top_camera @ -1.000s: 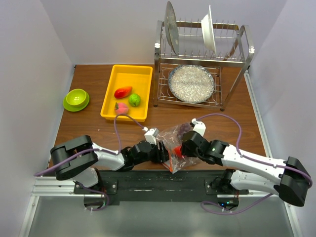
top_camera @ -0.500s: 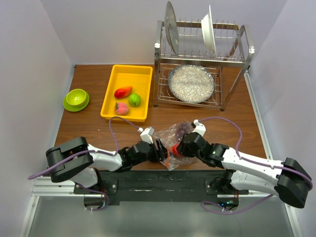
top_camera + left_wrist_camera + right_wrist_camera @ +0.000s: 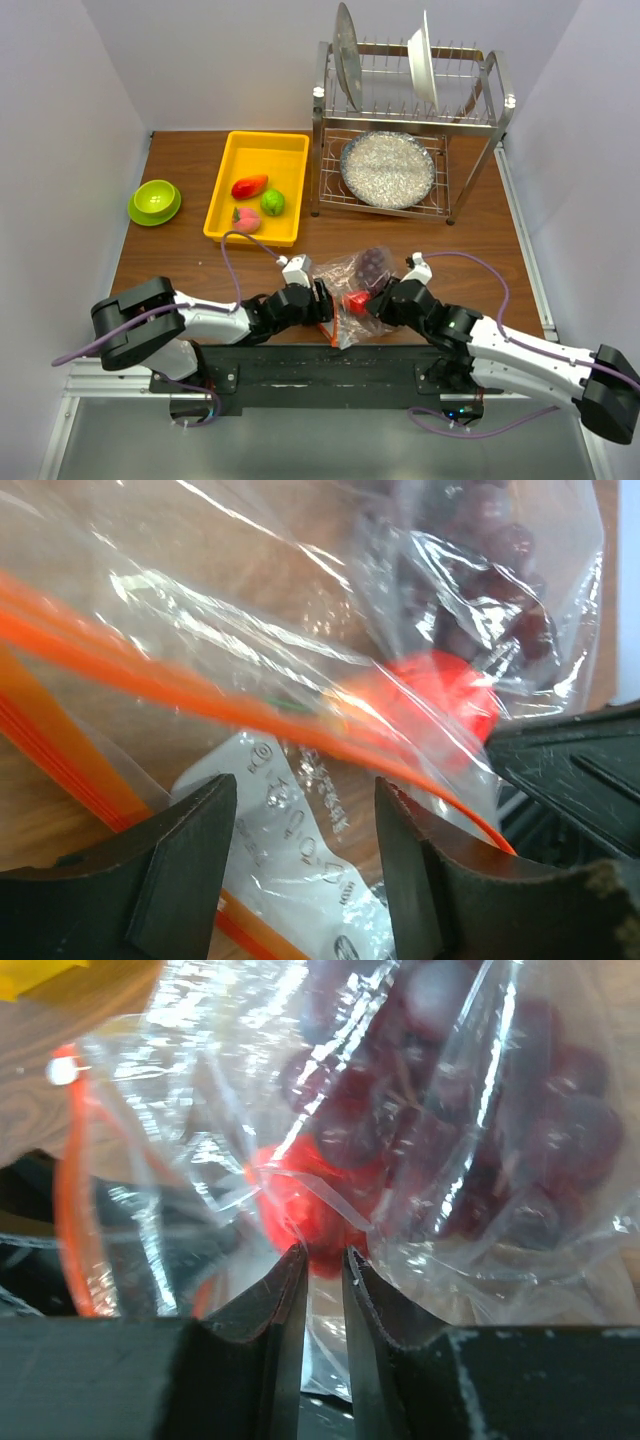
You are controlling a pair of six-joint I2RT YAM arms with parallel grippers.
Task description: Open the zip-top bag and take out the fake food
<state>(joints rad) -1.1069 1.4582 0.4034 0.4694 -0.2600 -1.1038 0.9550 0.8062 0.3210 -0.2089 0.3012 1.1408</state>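
Top external view: a brown wooden desk [image 3: 480,230] with two robot arms reaching in from its near edge. Between them, at the middle of the near edge, lies a clear, crinkled zip-top bag [image 3: 345,270] with an orange-red zip strip [image 3: 332,330] on its left side. Inside the bag are a red tomato [image 3: 356,302] and, behind it, a dark purple grape bunch [image 3: 374,262].

The left gripper [image 3: 325,305] is at the bag's left edge. The left wrist view shows its two fingers [image 3: 190,870] standing apart, with the bag's film and a white printed label between them. The zip strip [image 3: 100,645] runs across just beyond them, and the tomato [image 3: 440,695] and grapes [image 3: 490,570] show through the plastic.

The right gripper [image 3: 372,300] is at the bag's right side. In the right wrist view its fingers [image 3: 250,1340] are drawn almost together and are still closing, with a narrow slit between them. The tomato [image 3: 300,1205] presses against the tips from inside the plastic, with the grapes [image 3: 480,1140] beyond.

Toward the far left of the desk sits a yellow tray [image 3: 220,190]. It holds an orange-red elongated piece [image 3: 249,186], a green round fruit [image 3: 272,202] and a pink peach [image 3: 245,218]. A lime-green bowl [image 3: 154,201] sits near the left edge. A metal dish rack [image 3: 318,130] stands at the far edge with upright plates and a silvery dish [image 3: 388,170] on its lower shelf.
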